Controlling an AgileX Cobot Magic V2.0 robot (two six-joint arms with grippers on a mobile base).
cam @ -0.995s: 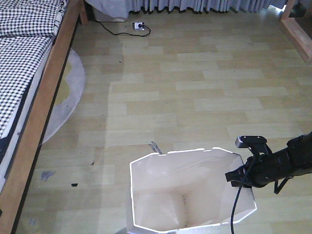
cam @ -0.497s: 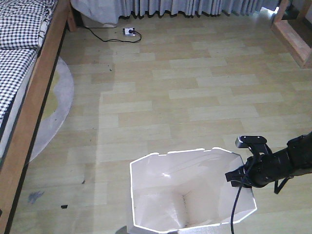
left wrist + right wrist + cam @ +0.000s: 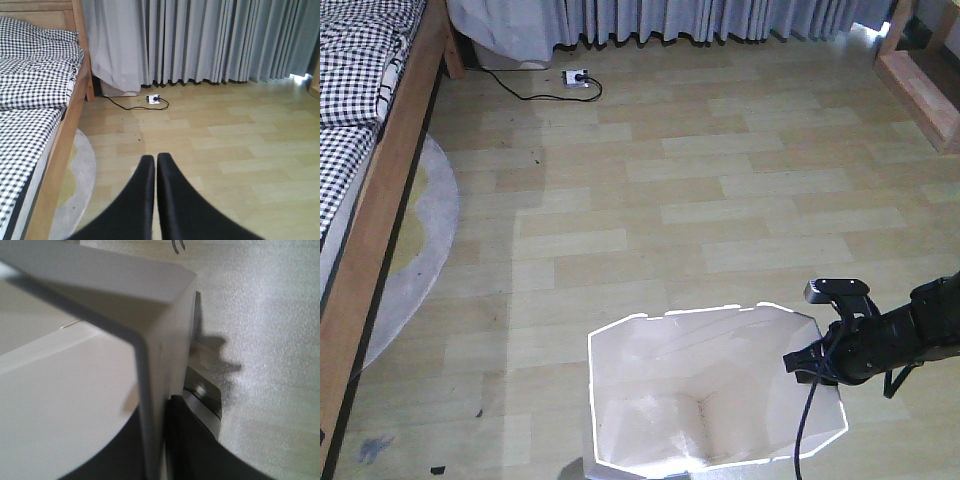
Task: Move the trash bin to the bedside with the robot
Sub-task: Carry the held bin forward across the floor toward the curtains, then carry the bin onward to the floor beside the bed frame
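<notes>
White plastic trash bin (image 3: pixel 650 400): low in your front view, wall pinched in right end effector (image 3: pixel 808 360), placement unchanged. Bedside (image 3: pixel 380 200): slid further left this past second; bin not yet delivered. Left end effector (image 3: pixel 156 165): closed, empty.

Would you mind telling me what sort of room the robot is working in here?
Most likely a bedroom: a wooden bed frame with black-and-white check bedding on the left, long grey curtains along the far wall, and a round rug on the plank floor.
</notes>
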